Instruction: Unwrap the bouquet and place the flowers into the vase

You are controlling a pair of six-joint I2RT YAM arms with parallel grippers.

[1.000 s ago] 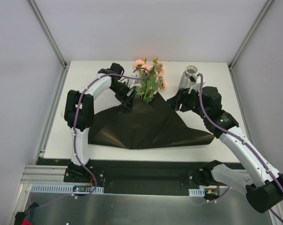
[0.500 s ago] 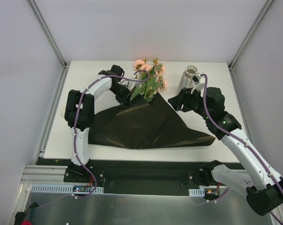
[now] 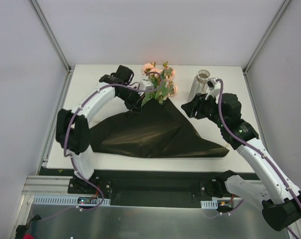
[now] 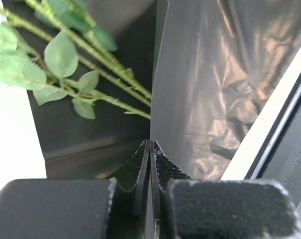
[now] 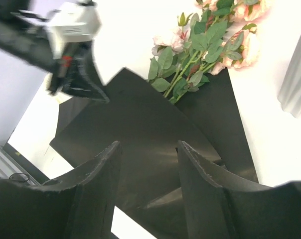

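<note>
Top external: left hand (image 3: 136, 103) clamped on the black wrapping sheet (image 3: 155, 132)

The sheet lies opened out across the white tabletop (image 3: 90, 74), a broad dark triangle whose far point runs under the flowers (image 3: 159, 83). The roses lie on their sides at the far middle of the tabletop, with their peach-pink heads pointing away from the arms and their green stems trailing back onto the paper. The left arm reaches out to the sheet's far left edge, just beside those stems. From the left wrist, its two fingers (image 4: 140, 167) are pressed together with the paper's edge standing up between them (nothing else is caught there). Thin stems with leaves lie on the black surface just beyond the tips.

The vase (image 3: 200, 83) stands upright at the far right, off the paper, near the roses but apart from them. The right hand (image 3: 193, 107) hovers beside the vase's foot, over the sheet's right edge. From the right wrist, its fingers (image 5: 103, 174) stand apart with nothing between them (the glossy paper lies below the gap). The roses lie farther out, and the vase's ribbed wall shows at the right edge of that view.
</note>
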